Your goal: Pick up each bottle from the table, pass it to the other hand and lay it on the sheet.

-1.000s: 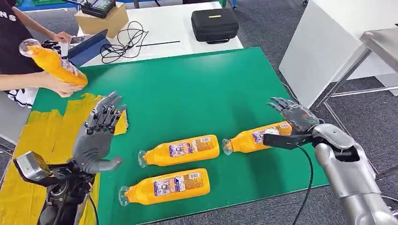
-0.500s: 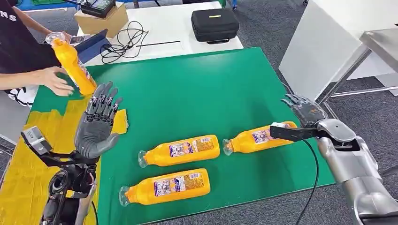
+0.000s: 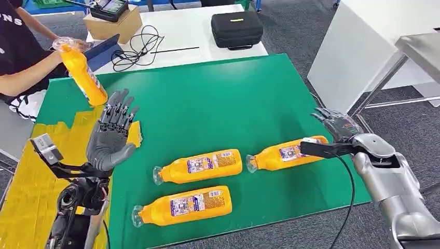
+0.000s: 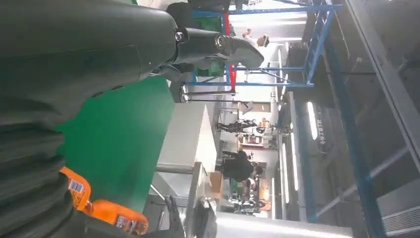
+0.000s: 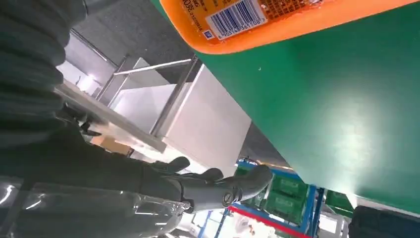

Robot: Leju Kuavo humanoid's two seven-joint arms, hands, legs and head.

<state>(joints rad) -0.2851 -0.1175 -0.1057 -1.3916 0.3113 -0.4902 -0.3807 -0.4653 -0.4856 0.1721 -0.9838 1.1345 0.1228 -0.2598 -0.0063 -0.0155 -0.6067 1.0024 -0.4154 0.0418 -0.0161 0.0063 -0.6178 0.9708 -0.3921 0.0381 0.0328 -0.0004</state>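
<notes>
Three orange bottles lie on the green mat [image 3: 207, 98]: one at the right [image 3: 285, 151], one in the middle [image 3: 200, 166], one nearest the front edge [image 3: 184, 206]. My right hand [image 3: 337, 136] is open at the base end of the right bottle [image 5: 277, 20], wrist camera mount reaching over it, fingers spread beyond. My left hand [image 3: 110, 136] is raised and open, fingers up, over the edge of the yellow sheet [image 3: 36, 171]. A fourth orange bottle [image 3: 83, 75] stands upright at the mat's far left corner.
A white table behind the mat carries a black case [image 3: 237, 27], cables [image 3: 136, 44], a cardboard box [image 3: 108, 23] and a blue tablet [image 3: 101, 51]. A white cabinet [image 3: 358, 46] and metal frame [image 3: 394, 78] stand to the right. The person stands at the far left.
The person tipped the fourth bottle from slanted to upright at the mat's corner. My left hand rose slightly towards it. My right hand shifted a little rightward along the right bottle's base.
</notes>
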